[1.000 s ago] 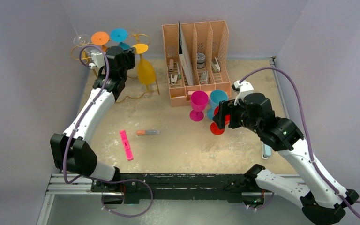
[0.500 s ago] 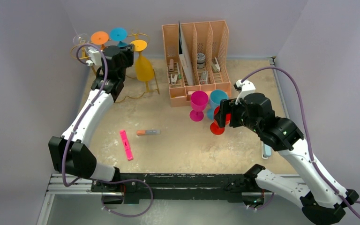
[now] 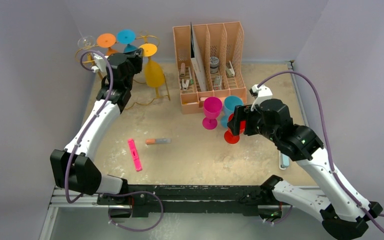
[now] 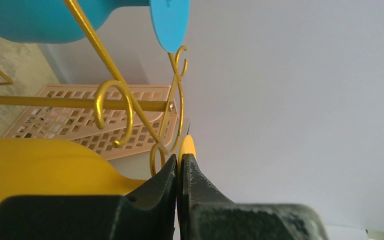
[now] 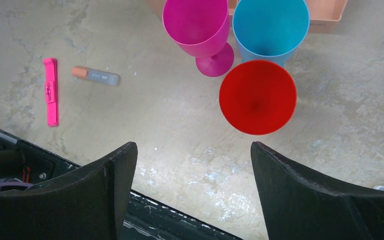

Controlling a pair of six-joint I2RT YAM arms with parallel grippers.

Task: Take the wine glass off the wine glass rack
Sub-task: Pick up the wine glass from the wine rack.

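Observation:
A yellow wine glass (image 3: 155, 75) hangs upside down from the gold wire wine glass rack (image 3: 149, 39) at the far left. My left gripper (image 3: 137, 55) is shut on the thin edge of its yellow foot (image 4: 187, 146). Its bowl (image 4: 40, 165) shows to the left of the fingers, under the rack's hooks (image 4: 114, 102). A blue glass (image 4: 40, 20) hangs above it. My right gripper (image 5: 192, 147) stands open and empty above the table, near an upright red glass (image 5: 257, 97). A magenta glass (image 5: 197, 25) and a blue glass (image 5: 270, 25) stand just beyond it.
A peach desk organiser (image 3: 210, 60) stands at the back centre. Orange (image 3: 106, 40), blue (image 3: 126, 36) and clear (image 3: 86, 41) glass feet sit on the rack's top. A flat pink tool (image 3: 134, 154) and a grey marker (image 3: 158, 141) lie mid-table. Walls close in on both sides.
My left arm has moved only very slightly by the rack, still gripping the yellow foot. The right arm has hardly moved.

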